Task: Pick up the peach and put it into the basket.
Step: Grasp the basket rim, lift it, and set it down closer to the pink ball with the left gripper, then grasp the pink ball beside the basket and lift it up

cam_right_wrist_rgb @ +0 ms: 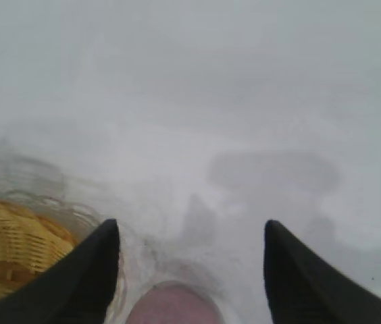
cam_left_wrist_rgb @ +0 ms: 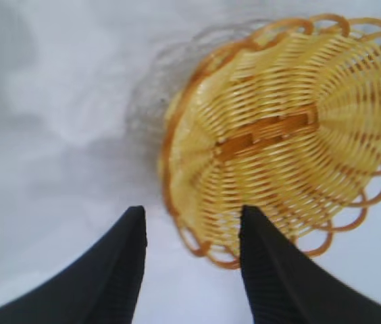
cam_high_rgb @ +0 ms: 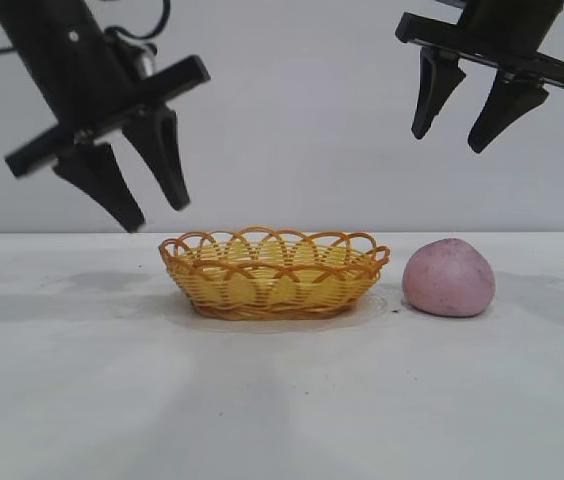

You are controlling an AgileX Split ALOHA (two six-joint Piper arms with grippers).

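The pinkish-mauve peach [cam_high_rgb: 449,279] sits on the white table just right of the yellow wicker basket [cam_high_rgb: 273,272]. The basket is empty. My right gripper [cam_high_rgb: 450,138] hangs open and empty high above the peach. In the right wrist view the peach [cam_right_wrist_rgb: 172,305] shows far below, between the spread fingers, with the basket [cam_right_wrist_rgb: 11,250] off to one side. My left gripper [cam_high_rgb: 158,213] is open and empty, tilted, above the table just left of the basket. In the left wrist view the basket [cam_left_wrist_rgb: 285,131] fills the area beyond the open gripper [cam_left_wrist_rgb: 192,214].
The white table [cam_high_rgb: 82,400] runs wide to the front and to both sides. A plain pale wall [cam_high_rgb: 292,120] stands behind. Nothing else lies on the table.
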